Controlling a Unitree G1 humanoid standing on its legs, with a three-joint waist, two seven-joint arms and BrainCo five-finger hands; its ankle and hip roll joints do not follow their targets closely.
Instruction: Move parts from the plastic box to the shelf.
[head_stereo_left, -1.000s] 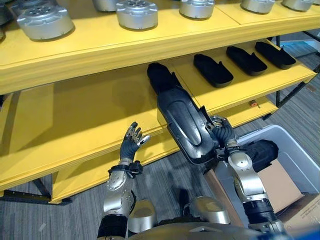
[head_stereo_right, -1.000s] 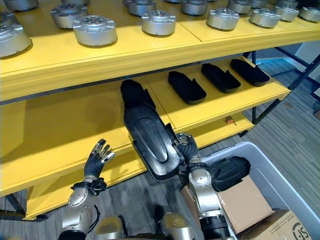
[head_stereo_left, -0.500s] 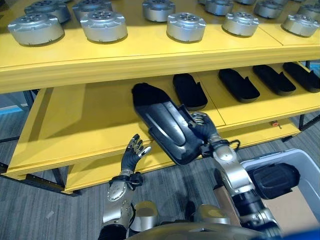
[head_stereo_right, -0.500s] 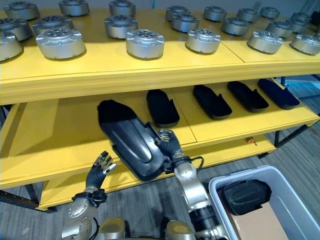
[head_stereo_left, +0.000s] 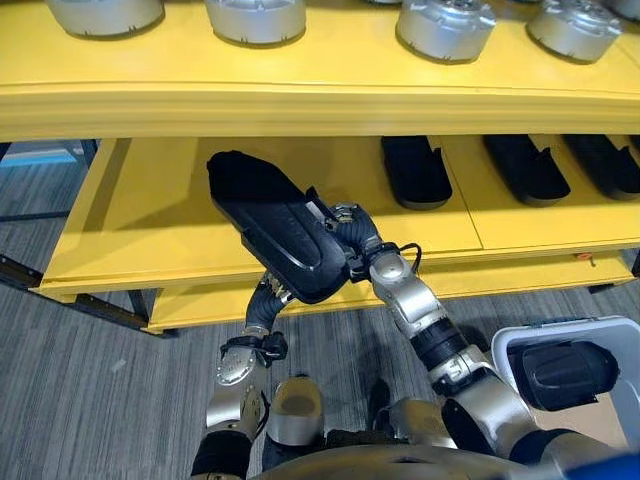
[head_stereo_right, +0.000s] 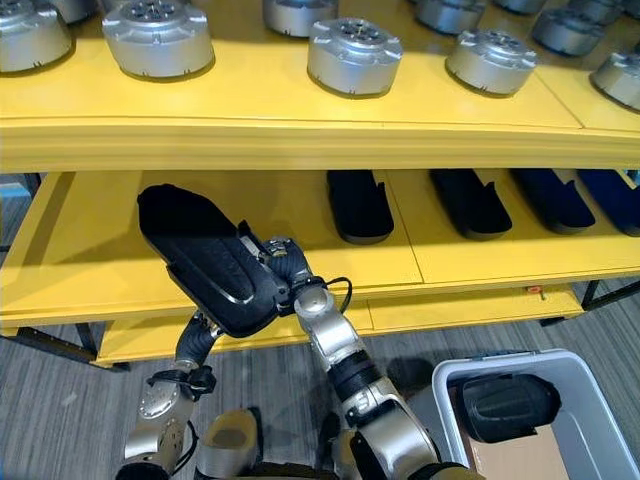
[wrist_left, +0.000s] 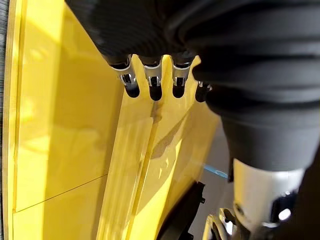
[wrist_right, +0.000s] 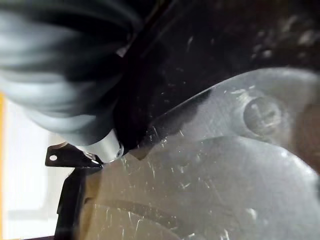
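Yellow shelf (head_stereo_left: 150, 215) behind — right hand (head_stereo_left: 352, 232) fingers clamp black part (head_stereo_left: 270, 225).

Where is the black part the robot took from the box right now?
In the eye views the black part is held by the right hand over the front left of the yellow middle shelf, left of the black parts already placed.

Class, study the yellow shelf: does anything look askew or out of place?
Yes. The black part in the right hand hangs tilted over the middle shelf's front edge, not lying flat like the black parts in the row beside it.
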